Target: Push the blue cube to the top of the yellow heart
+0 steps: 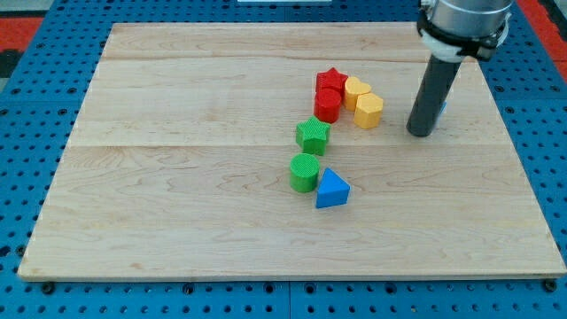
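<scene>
The blue cube [441,112] is almost hidden behind my rod; only a thin blue sliver shows at the rod's right side. My tip [422,133] rests on the board, touching or just left of and below the cube. The yellow heart [356,89] lies to the view's left of the tip, beside the red star [331,80]. A clear gap separates the heart from the rod.
A yellow hexagon [369,110] touches the heart's lower right. A red cylinder [327,105] sits below the red star. A green star [312,135], a green cylinder [304,172] and a blue triangle [332,189] lie lower down. The wooden board [177,195] ends near the rod's right.
</scene>
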Available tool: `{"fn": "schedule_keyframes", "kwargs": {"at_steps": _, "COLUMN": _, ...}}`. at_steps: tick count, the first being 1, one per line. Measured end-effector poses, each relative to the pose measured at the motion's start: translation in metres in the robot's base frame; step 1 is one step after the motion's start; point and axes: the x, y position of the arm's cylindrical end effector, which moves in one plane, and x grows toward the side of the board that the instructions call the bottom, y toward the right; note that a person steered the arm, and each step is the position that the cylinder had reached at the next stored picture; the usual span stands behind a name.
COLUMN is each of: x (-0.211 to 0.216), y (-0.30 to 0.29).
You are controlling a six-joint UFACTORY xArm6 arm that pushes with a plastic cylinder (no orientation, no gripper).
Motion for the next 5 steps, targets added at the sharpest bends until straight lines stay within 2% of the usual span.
{"fn": "schedule_keyframes", "kwargs": {"at_steps": 1, "x": -0.017, "y": 0.008}}
{"fn": "schedule_keyframes", "kwargs": {"at_steps": 3, "x": 0.006, "y": 0.059}}
{"fn": "schedule_keyframes", "kwargs": {"at_steps": 4, "x": -0.037, "y": 0.043}}
{"fn": "schedule_keyframes", "kwargs": {"at_steps": 5, "x": -0.051, "y": -0.028}}
